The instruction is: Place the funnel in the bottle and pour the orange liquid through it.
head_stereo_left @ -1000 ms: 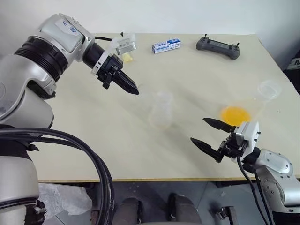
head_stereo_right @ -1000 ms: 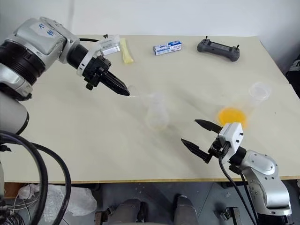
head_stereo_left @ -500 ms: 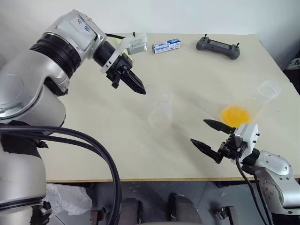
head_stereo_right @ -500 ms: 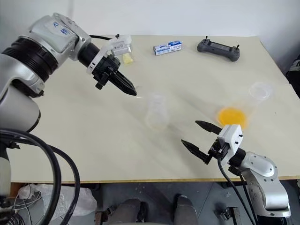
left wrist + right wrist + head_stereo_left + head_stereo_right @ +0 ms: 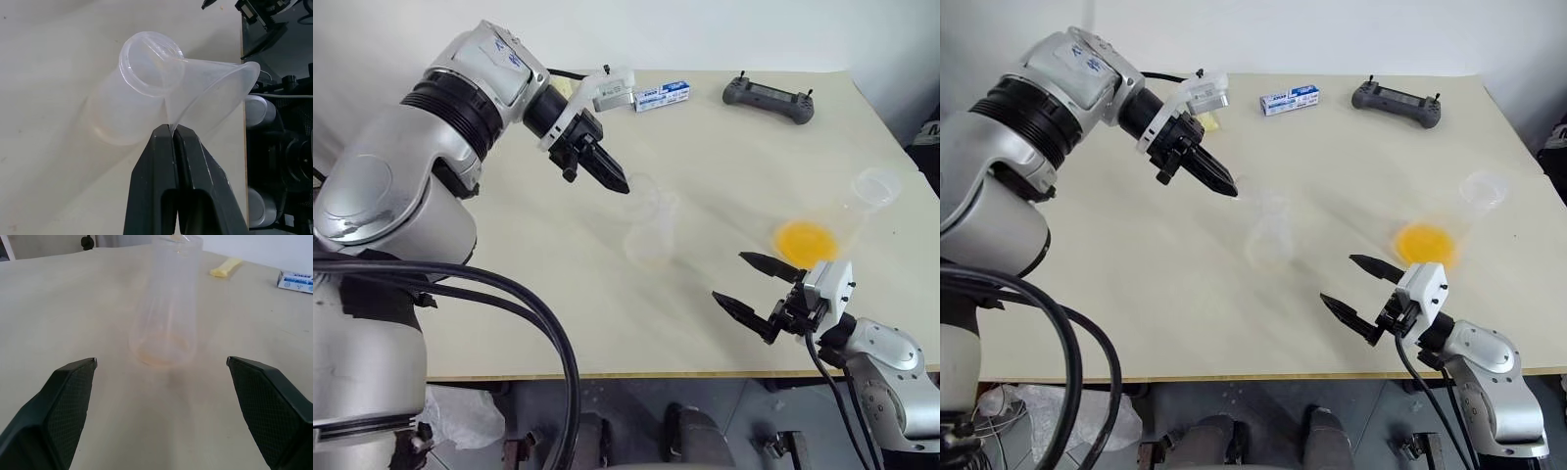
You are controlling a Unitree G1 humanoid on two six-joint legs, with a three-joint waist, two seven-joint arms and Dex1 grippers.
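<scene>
**Left eye view: funnel carried in over the bottle's neck**

Left eye view shows one desk (image 5: pixel 509 294) carrying everything. Over the last second the left arm has edged in toward the middle, bringing its gripper (image 5: pixel 619 183) from a little short of the bottle (image 5: pixel 651 227) to just beside its mouth. That suggests the seating step is close: the funnel has still to be stood stem-down in the neck, and pouring is not yet begun.

The left jaws are pressed together on the rim of the funnel (image 5: pixel 210 93), which in the left wrist view lies tilted, its cone overlapping the bottle's open mouth; whether they touch I cannot tell. The right gripper (image 5: pixel 756 291) has kept its place near the desk's front edge, jaws spread wide and holding nothing.

Counted: two clear flasks, the bottle upright mid-desk and a second flask (image 5: pixel 862 201) lying on its side at the right with the orange liquid (image 5: pixel 806 238) pooled in it. One funnel. One black controller (image 5: pixel 769 96), one small blue-and-white box (image 5: pixel 660 95), one yellow packet (image 5: pixel 1206 121) at the far edge.
</scene>
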